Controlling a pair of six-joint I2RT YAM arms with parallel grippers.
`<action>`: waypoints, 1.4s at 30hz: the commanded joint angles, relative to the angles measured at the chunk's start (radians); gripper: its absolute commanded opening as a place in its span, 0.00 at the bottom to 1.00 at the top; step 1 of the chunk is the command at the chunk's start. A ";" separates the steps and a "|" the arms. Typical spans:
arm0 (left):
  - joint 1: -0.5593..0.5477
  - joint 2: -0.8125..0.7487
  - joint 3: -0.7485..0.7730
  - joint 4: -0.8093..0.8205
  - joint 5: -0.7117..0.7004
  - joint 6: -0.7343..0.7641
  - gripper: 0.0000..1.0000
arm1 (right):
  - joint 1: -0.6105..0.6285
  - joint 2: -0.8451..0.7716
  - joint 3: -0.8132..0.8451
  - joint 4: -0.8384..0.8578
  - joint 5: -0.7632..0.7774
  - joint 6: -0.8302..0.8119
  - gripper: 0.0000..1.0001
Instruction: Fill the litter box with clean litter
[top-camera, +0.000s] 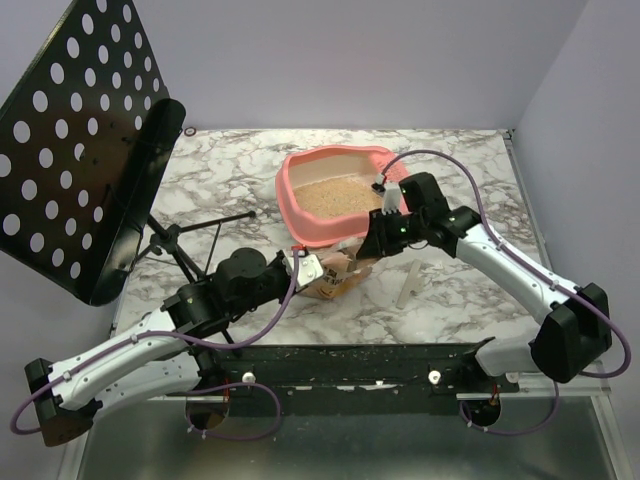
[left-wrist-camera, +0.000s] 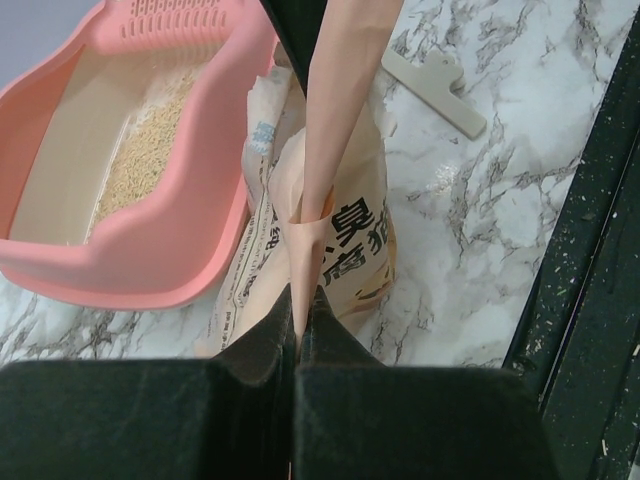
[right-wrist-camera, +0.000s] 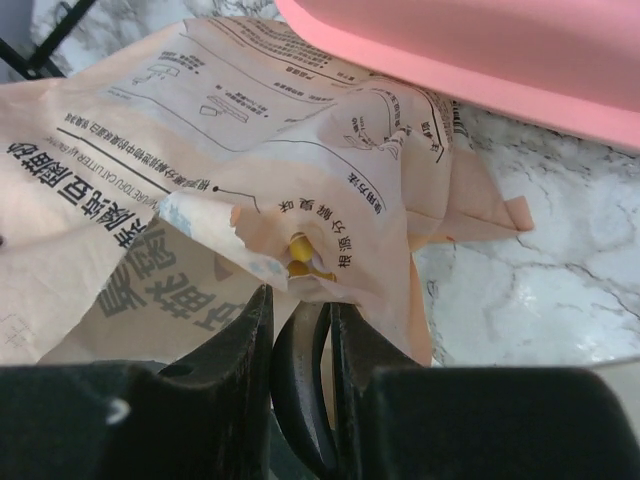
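Observation:
The pink litter box (top-camera: 292, 190) stands at the table's middle back, with tan clean litter (top-camera: 335, 198) spread over its floor. The litter (left-wrist-camera: 140, 160) lies along one side in the left wrist view. A crumpled tan paper bag (top-camera: 335, 278) with dark print leans against the box's near wall (left-wrist-camera: 150, 265). My left gripper (top-camera: 303, 268) is shut on a thin fold of the bag (left-wrist-camera: 345, 120). My right gripper (right-wrist-camera: 300, 300), at the bag's right side (top-camera: 366, 250), is shut on the printed paper (right-wrist-camera: 200, 150).
A black perforated music stand (top-camera: 80, 140) leans over the table's left side, its tripod legs (top-camera: 195, 240) reaching toward the bag. A white flat clip (top-camera: 408, 285) lies on the marble right of the bag. A black rail (top-camera: 350, 360) runs along the near edge.

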 joint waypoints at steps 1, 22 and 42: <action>-0.011 0.006 -0.012 0.047 -0.003 -0.006 0.00 | -0.029 -0.015 -0.150 0.207 -0.144 0.129 0.00; -0.013 0.054 0.003 -0.037 -0.196 0.079 0.00 | -0.103 -0.210 -0.595 1.098 -0.345 0.733 0.00; -0.011 -0.038 0.084 -0.189 -0.589 0.137 0.00 | 0.066 0.068 -0.502 1.553 -0.272 0.936 0.00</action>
